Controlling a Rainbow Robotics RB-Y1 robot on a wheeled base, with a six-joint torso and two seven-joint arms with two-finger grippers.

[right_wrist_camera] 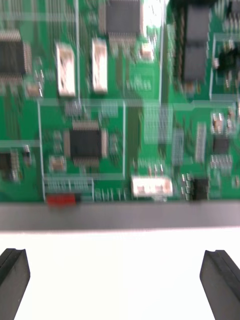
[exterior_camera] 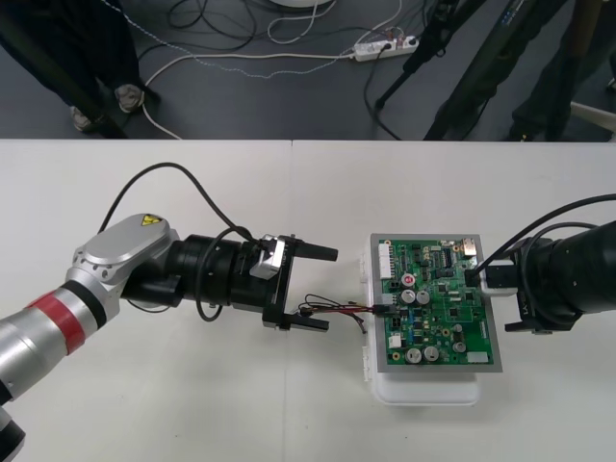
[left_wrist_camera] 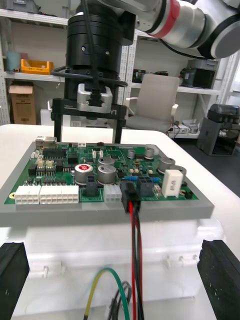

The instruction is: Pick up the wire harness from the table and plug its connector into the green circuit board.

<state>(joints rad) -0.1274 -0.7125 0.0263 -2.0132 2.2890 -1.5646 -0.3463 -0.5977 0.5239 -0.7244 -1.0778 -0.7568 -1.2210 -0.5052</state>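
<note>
Left gripper [exterior_camera: 316, 289], centre of front view: fingers spread wide, holding nothing, just left of the green circuit board [exterior_camera: 443, 308]. Harness wires [exterior_camera: 337, 309] lie on the table [exterior_camera: 192, 404] beside its lower finger. Black plug [left_wrist_camera: 129, 192] is seated at the board's left edge. Right gripper [exterior_camera: 502, 300], right of frame at the board's right edge: 2 fingers apart, empty.

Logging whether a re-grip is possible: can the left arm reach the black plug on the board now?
Probably yes. The left gripper is open, facing the plug at the board's edge, with only the wires between them.
</note>
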